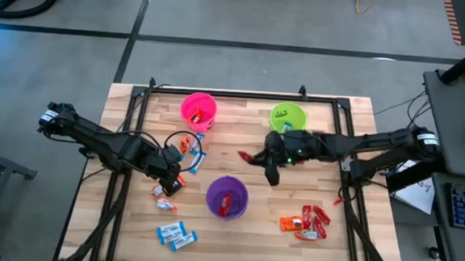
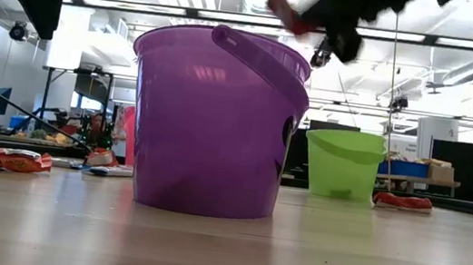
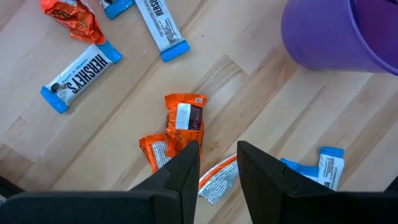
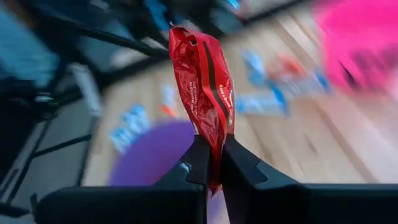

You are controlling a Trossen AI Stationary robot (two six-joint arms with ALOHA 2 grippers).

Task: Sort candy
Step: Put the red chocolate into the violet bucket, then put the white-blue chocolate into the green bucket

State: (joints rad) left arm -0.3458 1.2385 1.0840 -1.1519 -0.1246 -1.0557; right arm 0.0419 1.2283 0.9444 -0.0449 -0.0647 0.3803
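Note:
My right gripper [image 1: 257,157] is shut on a red candy [image 1: 245,156] in the air above mid-table, between the green cup [image 1: 288,116] and the purple cup [image 1: 227,196]. In the low view it [image 2: 311,19] shows high above the purple cup [image 2: 215,121]. My left gripper [image 3: 219,163] stands open, pointing down over orange candies [image 3: 183,121] that lie flat on the wood, left of the purple cup [image 3: 336,34]. The pink cup [image 1: 199,111] stands at the far side. A red candy [image 1: 226,200] lies inside the purple cup. My right gripper pinches one end of the red candy [image 4: 214,140] between its two fingers [image 4: 198,163]. The fingers reach nearly level from the table's right side. The crumpled wrapper sticks out past the fingertips, lifted clear of the table.
Red and orange candies [image 1: 306,222] lie in a pile at the near right. Blue-and-white candies [image 1: 176,236] lie at the near left, more [image 3: 81,78] beside my left gripper, and a mixed cluster [image 1: 189,144] lies below the pink cup. A black frame [image 1: 243,95] borders the table.

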